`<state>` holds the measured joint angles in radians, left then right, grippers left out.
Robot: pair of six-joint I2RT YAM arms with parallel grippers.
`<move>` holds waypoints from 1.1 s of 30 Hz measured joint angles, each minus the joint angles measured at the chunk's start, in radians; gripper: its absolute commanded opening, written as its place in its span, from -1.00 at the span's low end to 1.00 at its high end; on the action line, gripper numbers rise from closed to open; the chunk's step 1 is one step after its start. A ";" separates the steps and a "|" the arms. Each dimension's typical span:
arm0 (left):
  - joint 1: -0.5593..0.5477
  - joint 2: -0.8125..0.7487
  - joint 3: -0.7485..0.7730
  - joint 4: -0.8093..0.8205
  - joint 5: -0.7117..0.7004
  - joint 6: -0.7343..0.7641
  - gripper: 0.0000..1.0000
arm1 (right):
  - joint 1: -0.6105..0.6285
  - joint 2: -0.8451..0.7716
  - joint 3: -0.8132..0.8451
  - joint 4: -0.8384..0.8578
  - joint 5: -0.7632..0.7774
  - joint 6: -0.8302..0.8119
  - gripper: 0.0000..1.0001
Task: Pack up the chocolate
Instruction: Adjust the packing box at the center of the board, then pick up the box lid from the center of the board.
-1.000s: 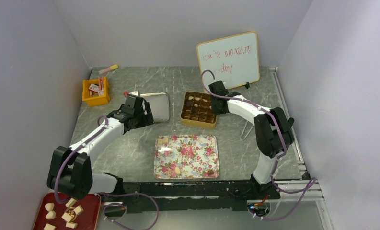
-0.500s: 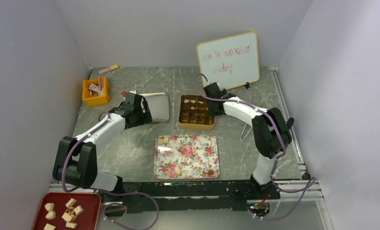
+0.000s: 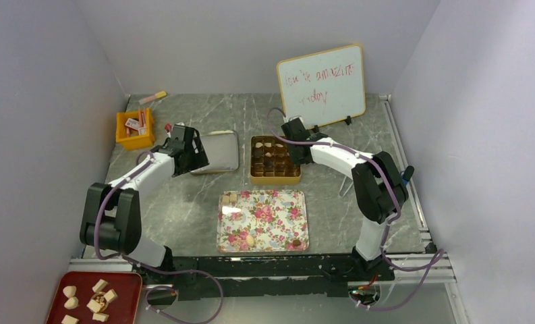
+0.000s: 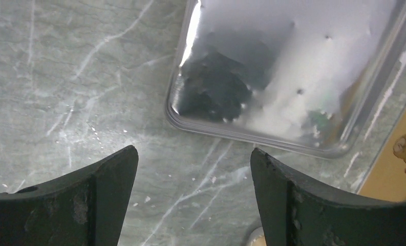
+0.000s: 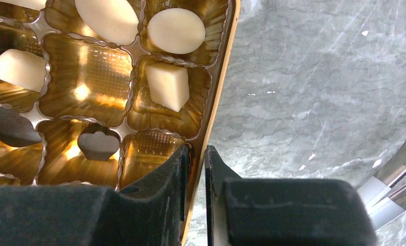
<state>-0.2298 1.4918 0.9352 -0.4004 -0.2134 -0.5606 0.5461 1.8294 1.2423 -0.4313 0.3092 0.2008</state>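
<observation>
Right gripper (image 5: 194,169) pinches the gold box (image 5: 221,77) wall; cells ahead hold chocolate (image 5: 176,29), several empty. Left gripper (image 4: 194,154) gapes wide, empty, silver lid (image 4: 293,66) just ahead. Loose pieces (image 3: 250,239) await packing; lid off.

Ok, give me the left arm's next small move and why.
Probably ease the left gripper forward and down so its open jaws straddle the rim of the silver lid, then close. The jaws hang short of that rim, and the right gripper pinches the wall of the chocolate box.
</observation>
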 measured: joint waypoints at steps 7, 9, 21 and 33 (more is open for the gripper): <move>0.083 0.061 0.008 0.024 -0.003 0.030 0.68 | 0.010 0.002 0.000 0.002 0.006 -0.011 -0.66; 0.099 0.089 0.013 0.035 -0.003 0.043 0.67 | 0.012 0.002 0.000 0.004 0.006 -0.013 -0.66; 0.122 0.209 0.097 0.140 0.001 0.142 0.64 | 0.016 0.005 0.002 0.006 0.006 -0.018 -0.65; 0.137 0.323 0.139 0.212 0.037 0.181 0.48 | 0.018 0.008 0.003 0.007 0.012 -0.018 -0.58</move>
<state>-0.0925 1.8149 1.0740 -0.1879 -0.1768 -0.3794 0.5640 1.8378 1.2449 -0.4244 0.3210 0.1825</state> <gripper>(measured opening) 0.771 0.198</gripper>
